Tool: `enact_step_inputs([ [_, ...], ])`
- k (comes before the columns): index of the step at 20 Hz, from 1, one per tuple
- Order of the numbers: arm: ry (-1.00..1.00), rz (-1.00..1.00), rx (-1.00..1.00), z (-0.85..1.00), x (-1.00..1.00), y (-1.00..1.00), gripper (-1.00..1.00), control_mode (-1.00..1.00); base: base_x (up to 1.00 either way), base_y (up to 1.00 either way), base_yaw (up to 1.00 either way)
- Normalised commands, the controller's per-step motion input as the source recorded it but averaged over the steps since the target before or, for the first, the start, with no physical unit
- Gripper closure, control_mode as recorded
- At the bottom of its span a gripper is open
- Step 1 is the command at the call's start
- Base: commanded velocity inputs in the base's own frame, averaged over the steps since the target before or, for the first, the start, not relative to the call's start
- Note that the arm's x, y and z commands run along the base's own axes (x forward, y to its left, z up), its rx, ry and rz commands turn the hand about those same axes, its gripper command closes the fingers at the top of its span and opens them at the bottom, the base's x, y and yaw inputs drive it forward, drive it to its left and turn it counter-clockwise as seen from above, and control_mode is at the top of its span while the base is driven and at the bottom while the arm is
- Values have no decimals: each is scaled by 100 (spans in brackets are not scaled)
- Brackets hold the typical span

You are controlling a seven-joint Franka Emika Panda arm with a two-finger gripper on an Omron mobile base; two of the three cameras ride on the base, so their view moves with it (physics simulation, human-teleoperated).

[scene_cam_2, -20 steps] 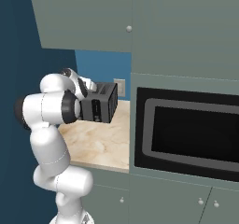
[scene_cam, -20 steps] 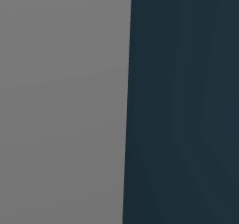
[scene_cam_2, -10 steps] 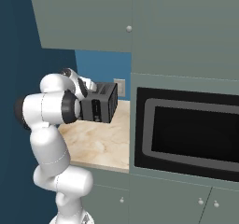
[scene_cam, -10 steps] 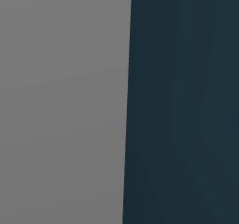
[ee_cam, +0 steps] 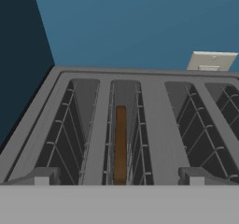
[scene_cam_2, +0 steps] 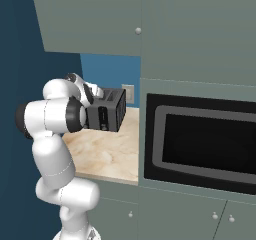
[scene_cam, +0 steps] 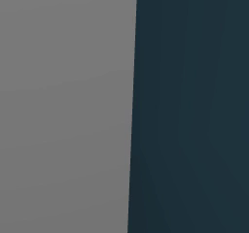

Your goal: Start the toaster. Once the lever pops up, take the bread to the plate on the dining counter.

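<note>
Two flat areas split the left base view: a grey panel (scene_cam: 63, 106) and a dark blue wall (scene_cam: 194, 106). In the right base view, a black boxy toaster (scene_cam_2: 107, 110) sits on the beige veined marble counter (scene_cam_2: 107, 156) beside a built-in black oven (scene_cam_2: 200, 144). In the hand view, the jaws stand spread wide and empty over the toaster's slots; the thin dark brown bread slice (ee_cam: 120, 143) stands upright in the second slot from the left.

beige marble-veined counter (scene_cam_2: 107, 156), dark toaster (scene_cam_2: 107, 110) standing on it near the blue wall (scene_cam_2: 107, 69)
</note>
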Motion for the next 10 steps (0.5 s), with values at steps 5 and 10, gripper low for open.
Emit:
enact_step_inputs([
  [5, 0, 0, 0, 0, 0, 0, -100, -100, 0, 0, 0],
  [10, 0, 0, 0, 0, 0, 0, -100, -100, 0, 0, 0],
])
